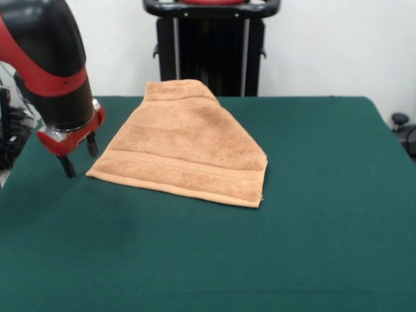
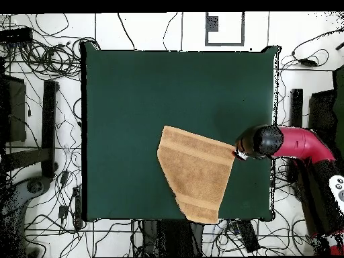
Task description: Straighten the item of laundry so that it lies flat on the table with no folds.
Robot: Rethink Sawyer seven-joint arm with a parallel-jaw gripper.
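Note:
The item of laundry point(image 1: 188, 146) is a light orange-tan towel lying on the green table point(image 1: 325, 195). Its right side is folded in, so it narrows from a wide hemmed front edge with a woven band to a small end at the table's far edge. My gripper point(image 1: 78, 156) hovers just left of the towel's front left corner, open, with nothing between its two black fingers point(image 1: 65, 166). In the overhead view the towel point(image 2: 196, 173) reaches the table's point(image 2: 134, 101) bottom edge. There the gripper point(image 2: 236, 155) is next to the towel's right corner, mostly hidden under the arm.
The red and black arm point(image 2: 295, 144) reaches in over the table's right edge in the overhead view. Cables point(image 2: 40, 57) and dark equipment point(image 2: 48, 127) lie on the floor around the table.

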